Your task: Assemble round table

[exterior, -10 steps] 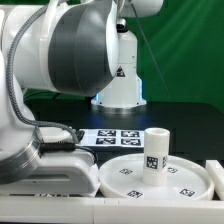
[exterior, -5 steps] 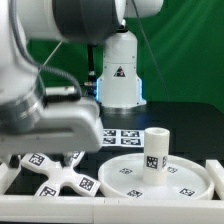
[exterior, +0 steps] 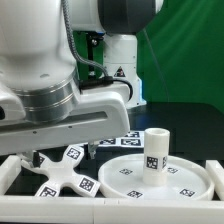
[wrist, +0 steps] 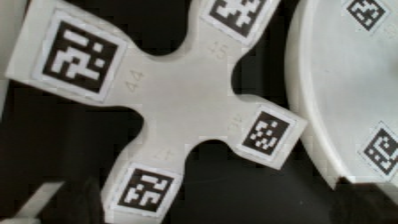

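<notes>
Black tabletop (exterior: 190, 125) before a green backdrop (exterior: 190, 50). Poised directly over the cross-shaped base (exterior: 62, 172), gripper (exterior: 36, 150) spread wide and empty, apparently lining up a grasp at its hub. Just beside it, the round disc (exterior: 110, 181) lying flat with the short leg (exterior: 155, 150) upright at its centre, seemingly ready for the base.
</notes>
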